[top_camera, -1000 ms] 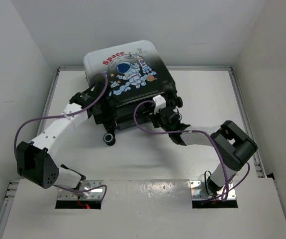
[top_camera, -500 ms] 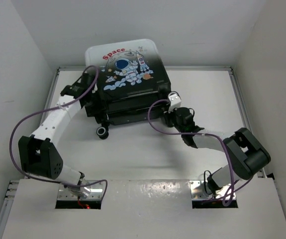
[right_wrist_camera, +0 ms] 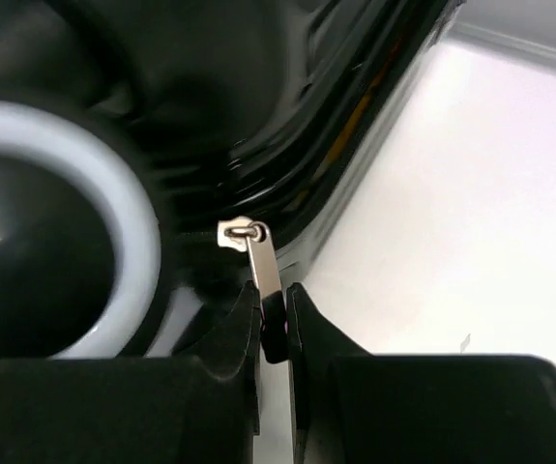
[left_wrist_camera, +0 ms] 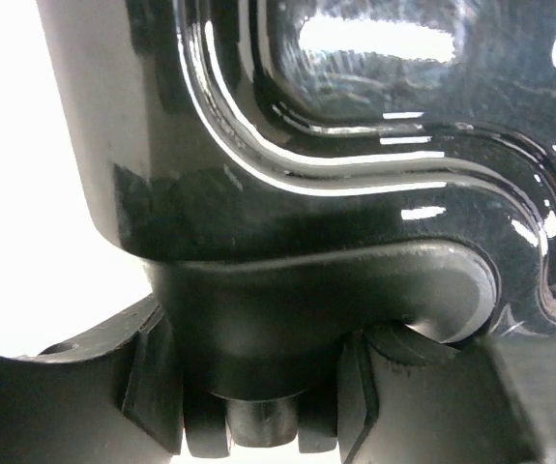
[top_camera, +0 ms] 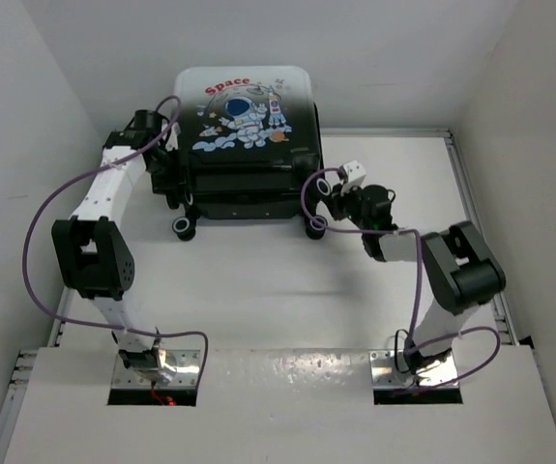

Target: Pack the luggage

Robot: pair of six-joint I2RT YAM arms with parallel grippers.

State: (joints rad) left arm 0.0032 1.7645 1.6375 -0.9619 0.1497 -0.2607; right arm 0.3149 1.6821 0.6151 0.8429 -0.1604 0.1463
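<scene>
Your luggage (top_camera: 244, 135) lies shut at the far edge of the desk (top_camera: 258, 290), left of the middle. Your right tool (right_wrist_camera: 273, 302) pinches the zip pull (right_wrist_camera: 263, 266), likely to drag the zip along. That arm bends at the elbow and reaches in low. Your left arm stretches far out. Its tool (top_camera: 157, 155) sits at the luggage's left side, maybe to steady it. I cannot tell if it is open or closed.

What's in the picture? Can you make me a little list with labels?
suitcase: small hard-shell wheeled case, white-to-black shell, astronaut print, halves together, by the back wall
zip pull: small silver metal tab on the suitcase's edge
right hand: shut on the zip pull
left hand: against the suitcase's black shell; grip unclear
</scene>
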